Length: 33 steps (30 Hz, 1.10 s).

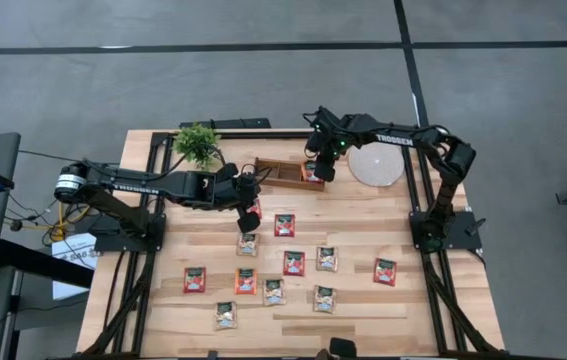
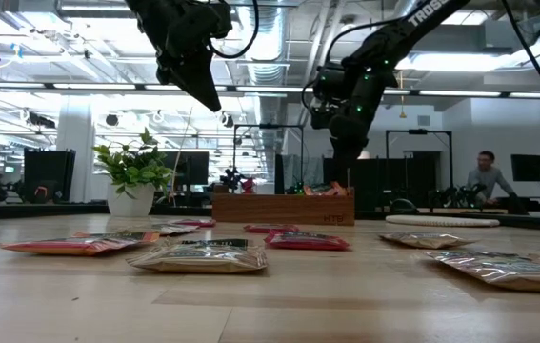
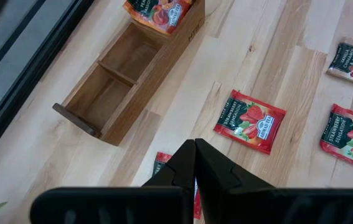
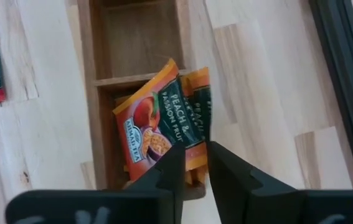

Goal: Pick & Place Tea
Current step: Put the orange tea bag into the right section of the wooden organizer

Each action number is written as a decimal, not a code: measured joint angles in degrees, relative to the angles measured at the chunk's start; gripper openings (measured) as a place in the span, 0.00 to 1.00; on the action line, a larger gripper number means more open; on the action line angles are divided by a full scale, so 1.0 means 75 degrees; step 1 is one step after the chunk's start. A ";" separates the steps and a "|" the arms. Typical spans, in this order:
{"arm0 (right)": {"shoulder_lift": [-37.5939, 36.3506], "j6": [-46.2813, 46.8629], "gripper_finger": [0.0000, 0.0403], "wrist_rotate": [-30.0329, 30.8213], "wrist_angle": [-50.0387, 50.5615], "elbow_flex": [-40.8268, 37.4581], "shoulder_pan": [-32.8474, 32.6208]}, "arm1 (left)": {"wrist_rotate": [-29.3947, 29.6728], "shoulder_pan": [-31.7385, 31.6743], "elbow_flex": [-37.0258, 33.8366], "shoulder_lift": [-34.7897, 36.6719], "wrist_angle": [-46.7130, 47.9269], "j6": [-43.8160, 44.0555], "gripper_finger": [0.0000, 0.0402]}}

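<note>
Plainly, these tea sachets look light, thin and limp, with glossy wrappers that could slide on the wooden table (image 1: 363,310); a puffed middle and flat sealed edges suggest the safest hold is a pinch across one edge or corner, since a flat sachet offers little to grip from above.

The right gripper (image 4: 192,163) hangs over the end compartment of the long wooden tray (image 1: 285,172), which lies near the back of the table between the small potted plant (image 1: 197,143) and the round pale disc (image 1: 378,164). Its fingers stand slightly parted, just above two orange peach and passion fruit sachets (image 4: 164,127) that lean upright in that compartment; they seem to be let go, though one top edge sits close between the fingertips. The neighbouring compartments are bare.

The left gripper (image 3: 194,163) is raised above the table in front of the tray, fingers pressed together on nothing, above a red sachet (image 3: 160,163) that lies flat on the table and peeks out beneath them in the left wrist view. Being floppy, it will likely dangle and swing once picked up, so lowering it edge-first into a compartment should then suit it.

The other sachets lie flat and scattered across the table's middle and front: a red strawberry sachet (image 3: 249,121) nearest the tray, another red one (image 1: 384,271) to the right, an orange one (image 1: 245,281), and pale ones such as (image 1: 324,298).
</note>
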<state>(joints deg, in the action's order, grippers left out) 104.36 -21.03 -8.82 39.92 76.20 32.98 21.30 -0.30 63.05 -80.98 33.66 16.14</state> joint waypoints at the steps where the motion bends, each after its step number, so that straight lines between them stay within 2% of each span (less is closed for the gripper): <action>1: 0.0000 -0.0001 0.12 -0.0002 0.0000 0.0000 -0.0016 | -0.0001 -0.0001 0.0000 -0.0001 -0.0001 -0.0001 0.00; 7: 0.0000 -0.0001 0.01 -0.0009 -0.0003 0.0000 -0.0065 | -0.0003 0.0000 0.0000 -0.0001 -0.0079 -0.0003 0.00; 33: -0.0028 0.0944 0.00 -0.0038 0.0093 -0.0003 0.0022 | 0.0000 0.0000 -0.0002 0.0002 -0.0112 -0.0032 0.00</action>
<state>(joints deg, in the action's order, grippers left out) 104.15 -13.95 -9.10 40.62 76.18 33.15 21.30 -0.30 63.03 -80.97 32.82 15.90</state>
